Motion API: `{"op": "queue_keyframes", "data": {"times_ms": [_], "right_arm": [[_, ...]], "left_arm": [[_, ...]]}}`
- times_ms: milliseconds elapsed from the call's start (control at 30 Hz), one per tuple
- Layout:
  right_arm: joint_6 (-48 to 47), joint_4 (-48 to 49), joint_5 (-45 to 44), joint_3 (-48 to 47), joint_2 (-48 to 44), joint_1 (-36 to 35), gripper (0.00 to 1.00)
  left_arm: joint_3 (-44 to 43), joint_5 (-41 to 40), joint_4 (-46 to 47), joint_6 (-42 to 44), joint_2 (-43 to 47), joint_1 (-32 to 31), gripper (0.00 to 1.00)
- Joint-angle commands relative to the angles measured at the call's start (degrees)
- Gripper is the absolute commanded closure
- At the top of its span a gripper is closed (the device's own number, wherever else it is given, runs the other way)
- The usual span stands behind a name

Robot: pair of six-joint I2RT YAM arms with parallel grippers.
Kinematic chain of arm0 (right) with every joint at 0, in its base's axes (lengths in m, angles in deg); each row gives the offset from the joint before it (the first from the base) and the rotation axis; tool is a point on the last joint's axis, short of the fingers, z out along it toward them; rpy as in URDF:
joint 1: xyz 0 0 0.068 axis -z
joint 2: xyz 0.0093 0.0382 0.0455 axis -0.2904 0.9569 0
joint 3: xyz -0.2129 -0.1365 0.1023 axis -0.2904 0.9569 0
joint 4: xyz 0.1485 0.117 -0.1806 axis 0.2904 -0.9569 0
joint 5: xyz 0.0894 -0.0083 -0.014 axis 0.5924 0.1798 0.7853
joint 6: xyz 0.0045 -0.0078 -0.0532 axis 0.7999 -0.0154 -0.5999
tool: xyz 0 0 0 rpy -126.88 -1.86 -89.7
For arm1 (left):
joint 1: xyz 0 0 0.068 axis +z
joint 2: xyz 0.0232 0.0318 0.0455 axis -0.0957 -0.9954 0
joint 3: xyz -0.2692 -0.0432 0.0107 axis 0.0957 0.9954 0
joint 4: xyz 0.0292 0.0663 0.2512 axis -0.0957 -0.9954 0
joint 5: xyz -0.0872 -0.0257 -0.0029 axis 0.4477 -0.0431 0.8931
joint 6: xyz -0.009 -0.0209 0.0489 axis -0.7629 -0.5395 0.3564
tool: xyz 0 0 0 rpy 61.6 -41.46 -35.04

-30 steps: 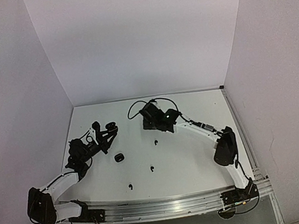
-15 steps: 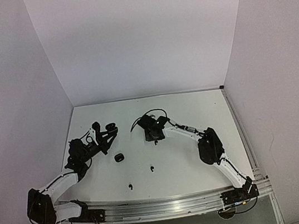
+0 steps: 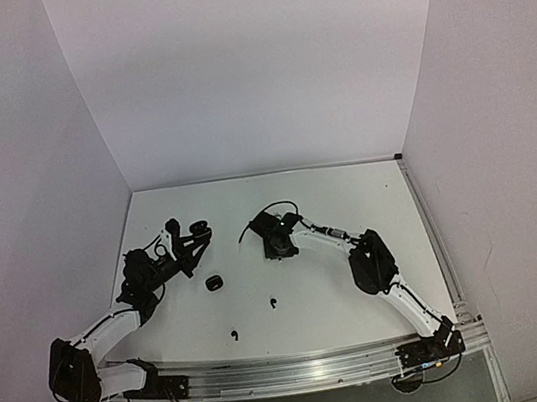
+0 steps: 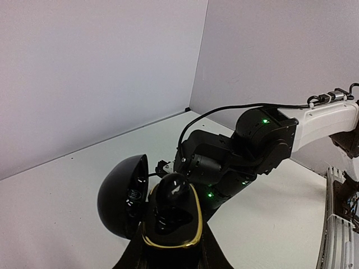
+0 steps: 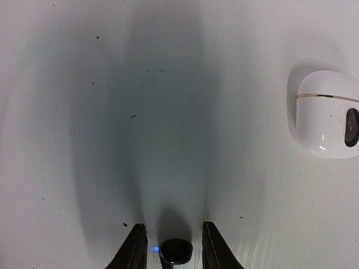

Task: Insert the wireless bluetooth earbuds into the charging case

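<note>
Where top view looks down, loose earbud (image 3: 274, 302) and second earbud (image 3: 234, 335) lie on surface (image 3: 377, 180), clear of both jaws. Left wrist: left jaws clamped on open black charging case (image 4: 168, 218). Right wrist: right jaws apart, straddling black earbud (image 5: 175, 250), not touching; white case (image 5: 328, 115) off to right.

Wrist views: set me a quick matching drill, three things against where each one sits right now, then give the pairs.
Things:
1. black case
2. white case
3. black earbud

Places:
A. on the table, between the open fingers of the right gripper
B. alone on the table, lid shut
C. clamped in the left gripper, lid open

Pairs: 1-C; 2-B; 3-A
</note>
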Motion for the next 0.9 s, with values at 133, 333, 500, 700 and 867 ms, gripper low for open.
{"op": "queue_keyframes", "data": {"times_ms": [133,333,500,700,867], "right_arm": [[-1.00,-2.09,0.79,1.67,-0.26,-0.11,0.77],[-2.57,-2.45,0.16,2.53,-0.61,-0.09,0.85],[-2.49,-2.56,1.02,2.32,-0.29,0.18,0.90],[-2.17,-2.54,1.95,2.32,-0.85,0.41,0.95],[-2.04,-2.69,2.39,2.67,-1.71,0.58,0.87]], "left_arm": [[-2.06,0.78,0.35,0.60,1.32,-0.08,1.00],[-2.08,0.84,0.40,0.76,1.27,-0.09,1.00],[-2.14,0.96,0.28,0.84,1.28,-0.08,1.00],[-2.23,1.04,0.12,1.03,1.39,-0.09,1.00],[-2.24,1.16,0.13,1.12,1.38,-0.08,1.00]]}}
